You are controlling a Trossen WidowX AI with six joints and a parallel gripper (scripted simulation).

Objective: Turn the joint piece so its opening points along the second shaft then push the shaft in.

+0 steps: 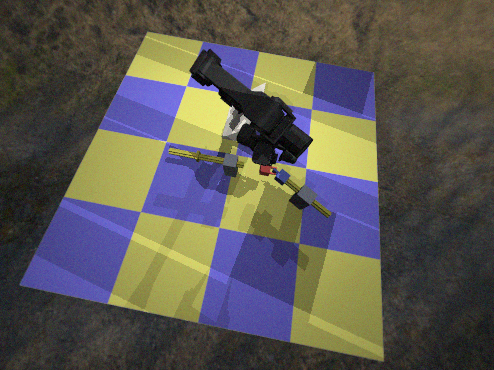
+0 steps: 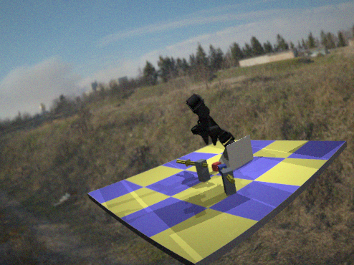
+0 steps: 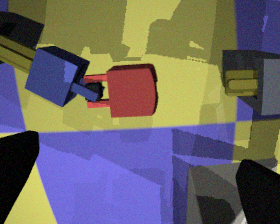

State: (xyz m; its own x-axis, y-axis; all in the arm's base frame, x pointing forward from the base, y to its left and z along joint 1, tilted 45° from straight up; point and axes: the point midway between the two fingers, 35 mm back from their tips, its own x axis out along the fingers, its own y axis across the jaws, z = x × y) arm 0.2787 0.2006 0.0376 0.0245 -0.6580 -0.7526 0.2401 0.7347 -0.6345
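Top: hand [image 1: 276, 160] [image 2: 209, 142] [image 3: 141, 158] above desk [image 1: 340, 299] [image 2: 201, 228] [image 3: 100, 175]; red joint [image 1: 265, 170] [image 2: 216, 166] [image 3: 132, 91] between blocks, right of sliding shaft [image 1: 182, 153] [image 2: 184, 162] [image 3: 241, 82].

Exterior: hand high, apart from joint.

Wrist: fingers wide, grasping nothing; joint looked turned toward shaft. Step likely switching over; next, grip shaft, push in.

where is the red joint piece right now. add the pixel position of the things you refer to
in the top view the red joint piece [image 1: 265, 170] [image 2: 216, 166] [image 3: 132, 91] sits just left of the blue end piece [image 1: 282, 176] [image 2: 222, 167] [image 3: 56, 75], hinged to it

- Bench [image 1: 255, 284] [image 2: 201, 239]: checkered yellow and blue, shadows across it.
- Two gray blocks [image 1: 230, 165] [image 2: 203, 171] [image 3: 270, 86] stand on it, apart, one left, one right.
- A pale panel [image 1: 232, 124] [image 2: 241, 153] stands upright behind them, on the far side.
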